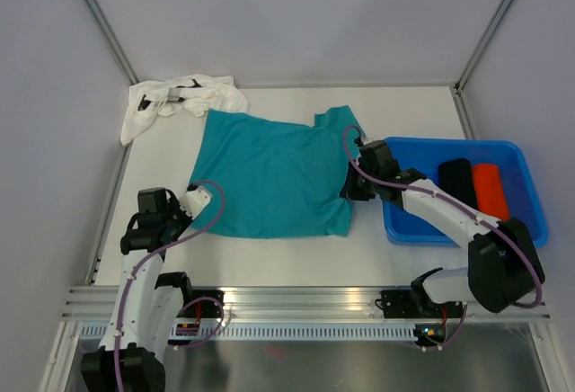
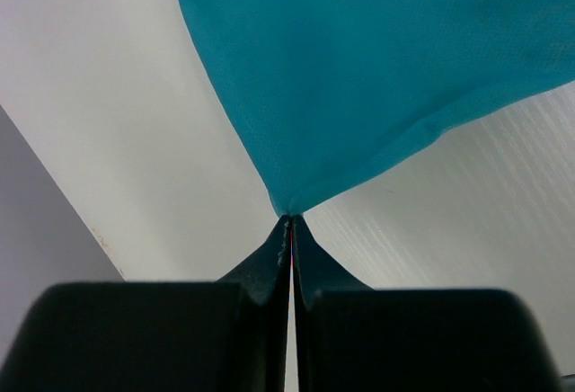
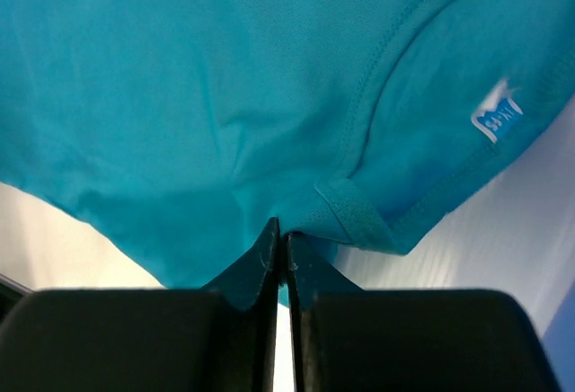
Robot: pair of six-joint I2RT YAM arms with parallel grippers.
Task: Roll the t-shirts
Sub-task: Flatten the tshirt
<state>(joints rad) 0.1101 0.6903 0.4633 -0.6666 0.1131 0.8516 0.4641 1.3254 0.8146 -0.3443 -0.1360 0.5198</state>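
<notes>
The teal t-shirt (image 1: 274, 176) lies spread flat, just left of the blue tub (image 1: 530, 190). The white t-shirt (image 1: 180, 100) is crumpled far to the tub's left. Rolled black t-shirt (image 1: 458, 179) and orange-red t-shirt (image 1: 490, 190) lie side by side inside the tub.

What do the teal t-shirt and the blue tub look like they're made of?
Teal t-shirt: probably soft knit cloth, matte; a fine dotted texture, stitched hem and limp drape show close up. Blue tub: likely rigid plastic, smooth and slightly glossy, with even moulded walls.
</notes>
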